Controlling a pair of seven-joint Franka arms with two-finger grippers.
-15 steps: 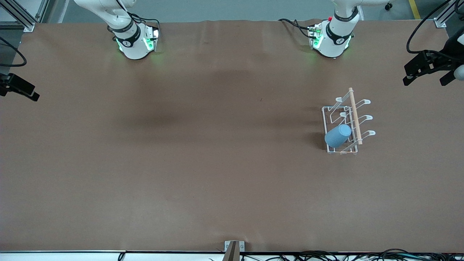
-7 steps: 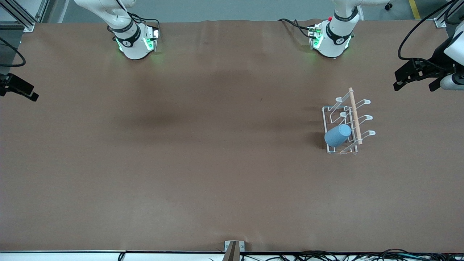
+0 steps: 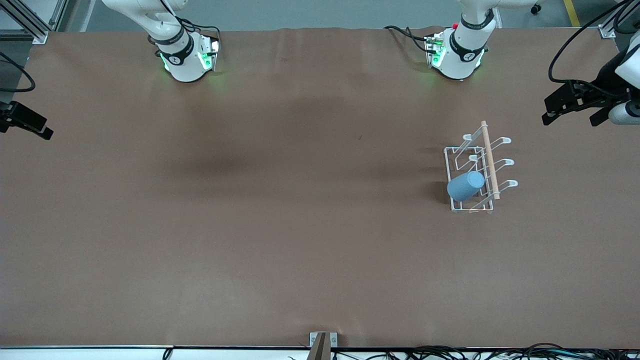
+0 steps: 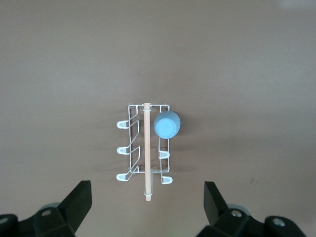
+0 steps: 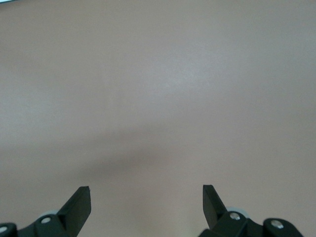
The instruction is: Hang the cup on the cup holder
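Note:
The light-blue cup (image 3: 465,186) sits tilted, bottom up, over a prong of the white wire cup holder (image 3: 457,150). That prong is the one nearest the front camera, in the row toward the right arm's end. The holder's wooden rod (image 3: 489,160) runs along the top. In the left wrist view the cup (image 4: 167,124) and the holder (image 4: 129,148) show well below. My left gripper (image 3: 572,116) is open and empty, high over the table's left arm end, apart from the holder. My right gripper (image 5: 146,197) is open and empty over bare table and waits at the right arm's end (image 3: 27,122).
A brown cover (image 3: 300,200) lies over the whole table. The two arm bases (image 3: 187,55) (image 3: 457,52) stand along the edge farthest from the front camera. A small bracket (image 3: 322,342) and cables sit at the nearest edge.
My left gripper has shifted a little toward the cup holder, still high and open. The cup, the holder and the right gripper have not moved.

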